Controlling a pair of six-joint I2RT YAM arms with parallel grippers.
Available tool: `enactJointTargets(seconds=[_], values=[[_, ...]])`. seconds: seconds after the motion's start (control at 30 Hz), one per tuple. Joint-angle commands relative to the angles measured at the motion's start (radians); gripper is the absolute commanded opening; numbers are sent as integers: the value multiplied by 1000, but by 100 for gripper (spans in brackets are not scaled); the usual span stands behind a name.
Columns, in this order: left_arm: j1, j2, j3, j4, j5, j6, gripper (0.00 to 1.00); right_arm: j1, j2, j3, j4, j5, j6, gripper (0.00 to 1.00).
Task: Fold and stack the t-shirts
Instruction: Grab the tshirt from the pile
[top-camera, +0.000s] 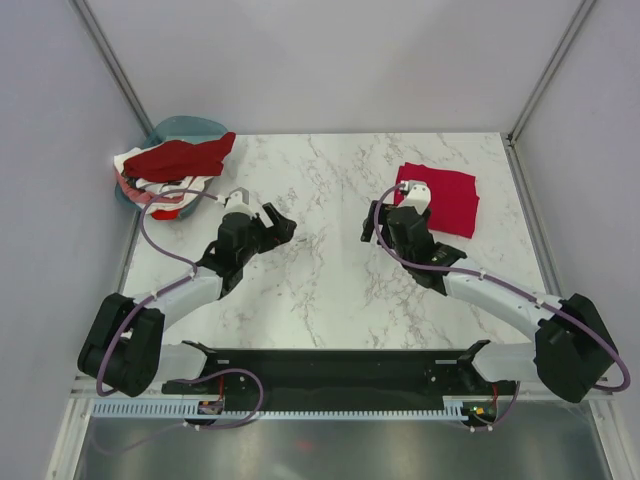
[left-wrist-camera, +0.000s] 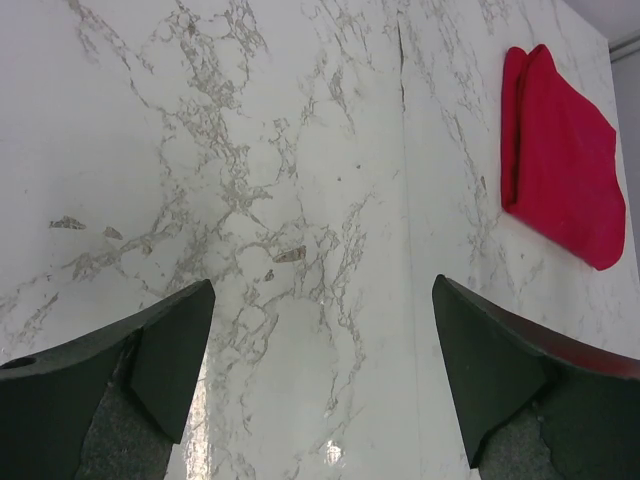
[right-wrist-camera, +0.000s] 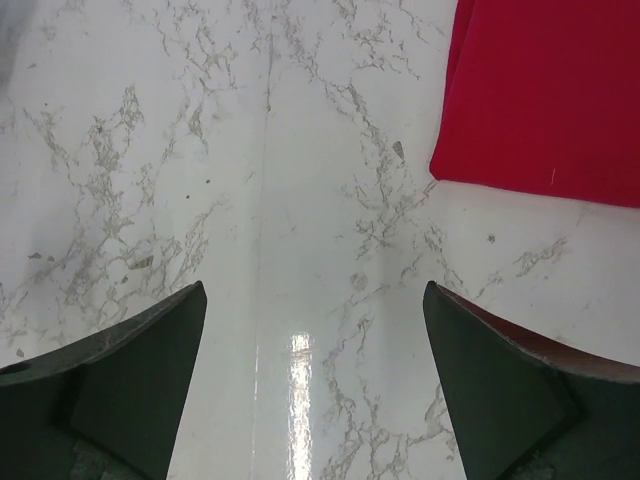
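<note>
While one crimson t-shirt (top-camera: 445, 200) lay folded flat at about 2 o'clock on the marble worktop (top-camera: 330, 270), the rest waited in a heap at 10 o'clock: a red t-shirt (top-camera: 185, 157) draped over white t-shirts (top-camera: 150, 190), spilling from a teal basin (top-camera: 185, 127). Both arms hung over bare marble. The left hand (left-wrist-camera: 322, 285) stood with its jaws spread wide and nothing between them, just to the 4 o'clock side of the heap. The right hand (right-wrist-camera: 313, 287) was likewise wide open and empty, just beside the folded shirt's 8 o'clock corner.

By the look of it, one shirt was done and the step in hand was fetching the next, with the left hand the better placed. To do it well, that hand would need to pinch only the red cloth on top, at an edge or shoulder, and lift it clear so the white shirts beneath did not trail after it or tip the basin. The open middle of the worktop, between the hands, looked the place to spread it flat, each hand taking a corner. The right hand would do best to stay off the folded shirt until the new one was ready to be laid squarely on top of it.
</note>
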Motion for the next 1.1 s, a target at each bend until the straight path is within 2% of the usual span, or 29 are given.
enactJointTargets(seconds=[0.0, 0.3, 0.37, 0.53, 0.73, 0.9, 1.07], values=[[0, -23, -1, 34, -38, 35, 98, -2, -81, -26, 48, 27, 6, 98], [5, 44, 43, 8, -67, 16, 97, -2, -111, -14, 51, 21, 4, 98], [20, 101, 104, -47, -112, -20, 96, -3, -111, -14, 66, 13, 4, 98], [95, 173, 365, -319, -156, -25, 98, -2, -102, -41, 129, -16, -42, 98], [206, 284, 652, -529, -178, -16, 100, -2, -67, -14, 88, -103, -65, 98], [281, 376, 830, -613, -225, 31, 96, -2, -58, -9, 88, -131, -43, 96], [359, 454, 899, -620, -242, 65, 92, -2, -79, -15, 88, -137, -39, 96]])
